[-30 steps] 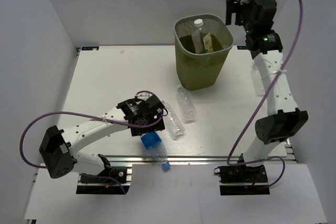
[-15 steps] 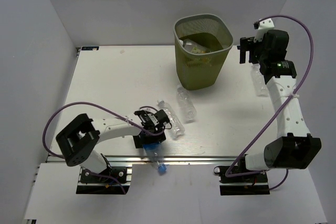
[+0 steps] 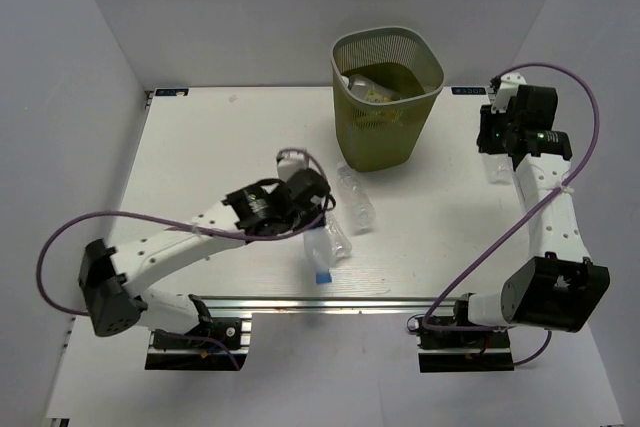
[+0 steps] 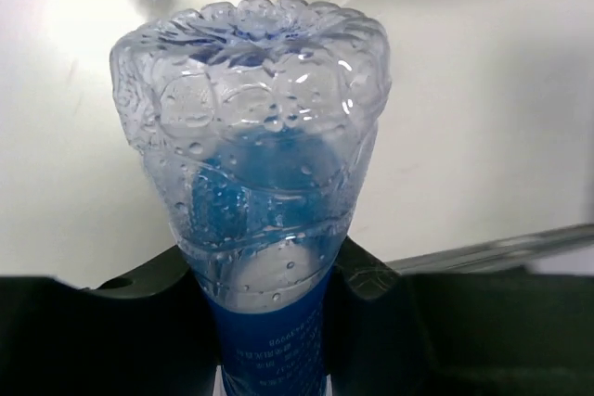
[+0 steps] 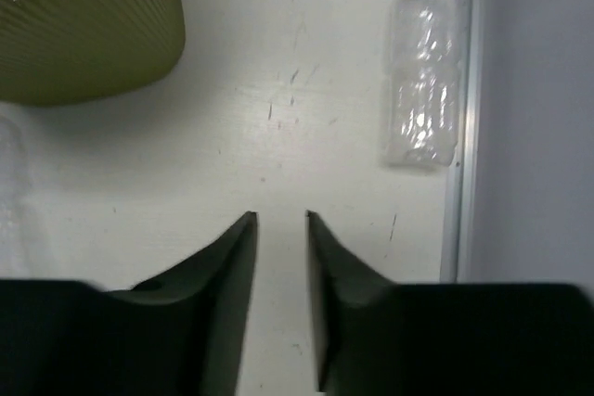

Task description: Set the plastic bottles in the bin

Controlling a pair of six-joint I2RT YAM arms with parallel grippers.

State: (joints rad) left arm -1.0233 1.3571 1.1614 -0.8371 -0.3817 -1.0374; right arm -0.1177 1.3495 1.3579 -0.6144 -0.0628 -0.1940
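My left gripper (image 3: 310, 215) (image 4: 264, 271) is shut on the blue-labelled plastic bottle (image 3: 318, 252) (image 4: 251, 127), held above the table near the front edge. Its blue cap points down toward the rail, and its base fills the left wrist view. Two clear bottles lie on the table beside it, one (image 3: 340, 239) touching distance away and one (image 3: 353, 197) nearer the bin. The olive-green mesh bin (image 3: 388, 127) (image 5: 83, 34) stands at the back with bottles inside. My right gripper (image 3: 492, 142) (image 5: 280, 217) hangs open and empty by another clear bottle (image 3: 497, 165) (image 5: 422, 90) at the right edge.
The aluminium rail (image 3: 380, 299) runs along the table's front edge, just below the hanging bottle's cap. A side rail (image 5: 455, 136) borders the right edge next to the clear bottle. Grey walls close the space on the left, back and right.
My left gripper shut on the blue-labelled bottle and lifted it off the front edge. The right arm came down from beside the bin to the right-edge bottle, its jaws narrowing.
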